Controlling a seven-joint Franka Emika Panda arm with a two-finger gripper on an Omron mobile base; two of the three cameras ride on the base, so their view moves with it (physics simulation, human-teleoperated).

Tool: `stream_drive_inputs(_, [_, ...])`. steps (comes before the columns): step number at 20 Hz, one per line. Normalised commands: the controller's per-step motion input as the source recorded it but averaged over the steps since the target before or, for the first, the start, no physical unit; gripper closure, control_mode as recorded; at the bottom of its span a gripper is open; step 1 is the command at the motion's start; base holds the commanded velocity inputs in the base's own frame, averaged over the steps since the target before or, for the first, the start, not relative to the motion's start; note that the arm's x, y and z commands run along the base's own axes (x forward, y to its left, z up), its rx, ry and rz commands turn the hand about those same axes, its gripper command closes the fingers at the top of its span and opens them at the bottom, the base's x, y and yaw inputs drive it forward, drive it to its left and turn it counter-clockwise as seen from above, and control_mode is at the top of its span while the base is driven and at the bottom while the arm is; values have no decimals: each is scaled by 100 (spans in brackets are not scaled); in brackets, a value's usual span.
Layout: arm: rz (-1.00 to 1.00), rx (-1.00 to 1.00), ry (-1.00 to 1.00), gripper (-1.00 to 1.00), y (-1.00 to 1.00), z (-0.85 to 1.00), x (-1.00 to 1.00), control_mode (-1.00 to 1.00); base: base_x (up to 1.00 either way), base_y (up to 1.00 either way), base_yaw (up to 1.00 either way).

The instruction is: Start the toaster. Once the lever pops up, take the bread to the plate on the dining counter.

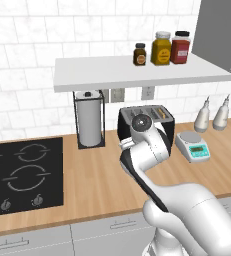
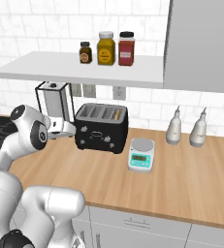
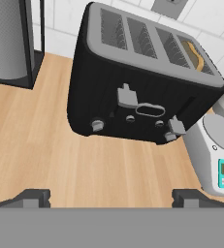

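Observation:
The black four-slot toaster stands on the wood wall counter, its face toward the hand. A tan bread slice sits low in the rightmost slot. Two grey levers show on the face: the left one is high and the right one is nearer the base. My gripper is open, level with the toaster's face and a short way in front of it, touching nothing. The plate and the dining counter are out of view.
A small white kitchen scale stands just right of the toaster. A paper towel holder is on its left, with the black hob beyond. Two pale bottles stand by the wall. A shelf with jars hangs above.

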Motion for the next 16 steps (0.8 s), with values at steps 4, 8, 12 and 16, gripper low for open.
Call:
stream_drive_inputs(4, [0,0,0,-100,0,0,0,-100,0,0,0])
stream_drive_inputs(8, [0,0,0,-100,0,0,0,-100,0,0,0])
stream_drive_inputs(12, [0,0,0,-100,0,0,0,-100,0,0,0])
stream_drive_inputs(16, [0,0,0,-100,0,0,0,-100,0,0,0])
